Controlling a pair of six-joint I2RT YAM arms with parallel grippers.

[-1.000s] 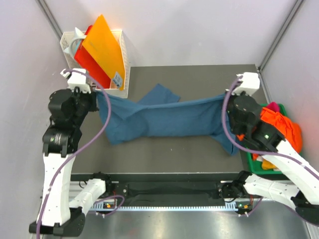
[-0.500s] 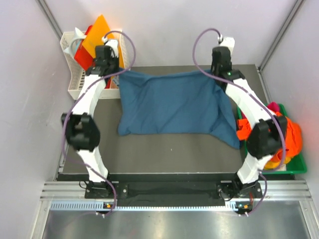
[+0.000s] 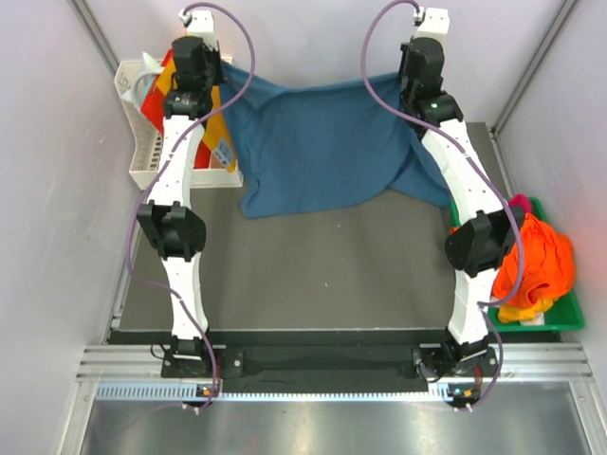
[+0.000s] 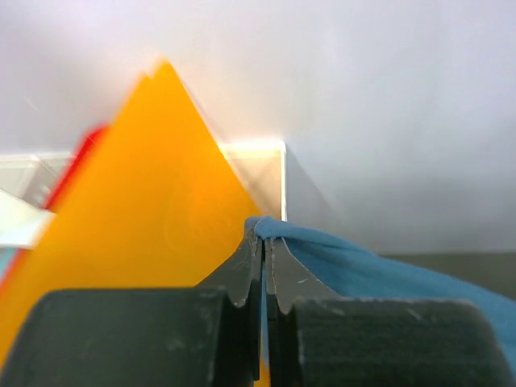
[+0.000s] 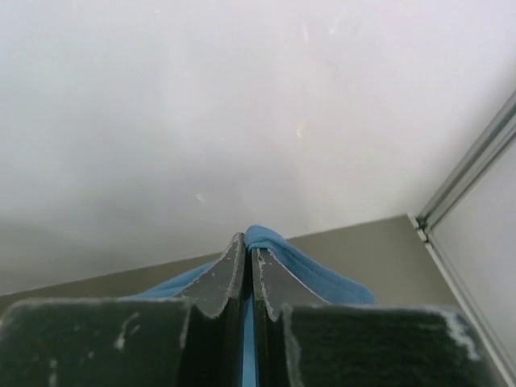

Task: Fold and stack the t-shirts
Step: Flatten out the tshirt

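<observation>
The dark teal-blue t-shirt [image 3: 318, 142] hangs spread between my two grippers at the far edge of the table, its lower hem trailing on the mat. My left gripper [image 3: 214, 68] is shut on its left corner; the cloth [image 4: 355, 266] shows pinched between the fingers in the left wrist view. My right gripper [image 3: 406, 76] is shut on its right corner; the cloth [image 5: 310, 270] shows in the right wrist view. Orange [image 3: 541, 261], magenta-pink [image 3: 519, 203] and yellow [image 3: 517, 311] shirts lie heaped at the right.
A green plastic tray [image 3: 567, 320] at the right edge holds the heaped shirts. A white basket [image 3: 142, 171] at the far left holds orange and red boards [image 3: 220, 142]; the orange board [image 4: 153, 201] fills the left wrist view. Grey walls enclose the dark mat [image 3: 313, 275].
Both arms have stretched further away, swinging the raised teal-blue shirt toward the back wall. Earlier it was held stretched above the mat.
</observation>
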